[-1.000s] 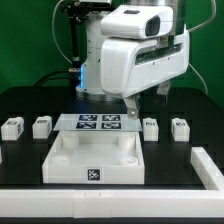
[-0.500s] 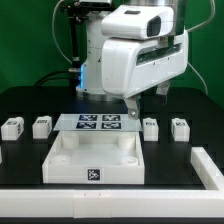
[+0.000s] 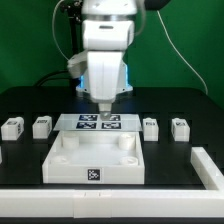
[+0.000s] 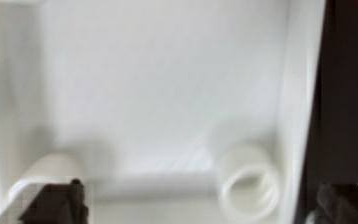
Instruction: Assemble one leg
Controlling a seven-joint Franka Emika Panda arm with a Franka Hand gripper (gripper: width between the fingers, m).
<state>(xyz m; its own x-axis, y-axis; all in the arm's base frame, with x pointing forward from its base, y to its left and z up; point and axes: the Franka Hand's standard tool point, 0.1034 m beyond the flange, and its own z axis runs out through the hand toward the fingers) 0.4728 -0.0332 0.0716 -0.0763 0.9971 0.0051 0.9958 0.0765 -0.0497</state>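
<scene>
Overhead, the end effector (image 3: 103,104) hangs near the marker board (image 3: 100,123), its fingers (image 4: 55,200) spread apart and gripping nothing; the wrist view shows the white panel (image 4: 158,90) and a round socket (image 4: 250,180); one leg (image 3: 150,126) stands on the dark worktop (image 3: 30,100) just beside the board on the exterior view's right, untouched.
</scene>
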